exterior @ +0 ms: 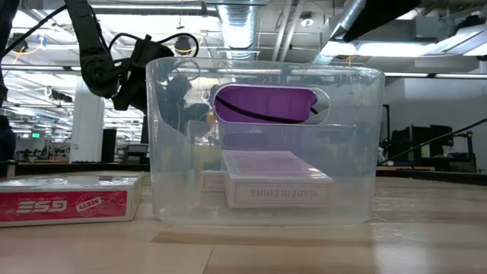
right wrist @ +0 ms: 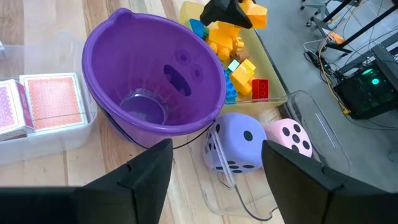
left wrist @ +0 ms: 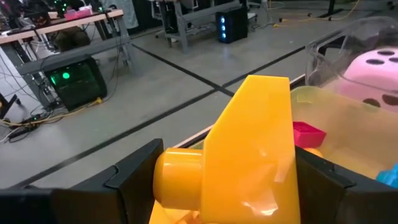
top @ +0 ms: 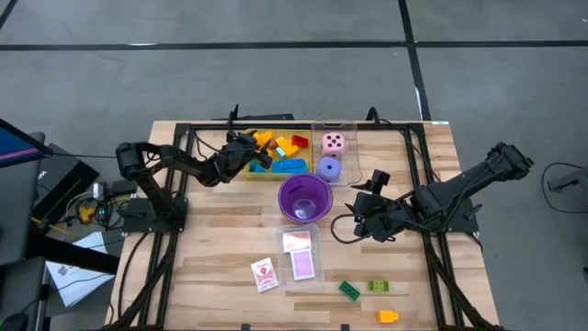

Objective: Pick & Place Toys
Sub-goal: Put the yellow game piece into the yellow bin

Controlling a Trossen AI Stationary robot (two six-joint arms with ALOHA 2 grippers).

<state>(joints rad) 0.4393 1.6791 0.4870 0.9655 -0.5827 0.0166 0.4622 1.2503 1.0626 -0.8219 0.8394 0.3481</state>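
Your desk point(top: 230, 276) is a pale slatted wooden top on a grey concrete floor crossed by dark lines; across it, the low view shows an open workshop with ceiling ducts and strip lights.

Toward the back edge, left of centre, your left gripper point(top: 246, 147) hangs over the yellow plastic tray point(top: 276, 175) of bricks, its fingers clamped on a yellow plastic brick point(left wrist: 249, 155), held above the rest. That brick fills the left wrist view, so you cannot see much below it.

Just right of the tray, a clear plastic tray point(top: 347, 127) holds the pink dotted die point(top: 333, 142) and the purple dotted die point(top: 329, 168). The purple translucent cup point(top: 304, 199) stands at mid-desk.

Nearer the front edge, a white-red card pack point(top: 265, 274) lies beside a clear box point(top: 303, 255) with two more packs.

Green, lime and orange bricks point(top: 370, 296) lie loose by the front edge.

Your right gripper point(top: 366, 221) waits right of the cup, fingers apart, holding nothing.
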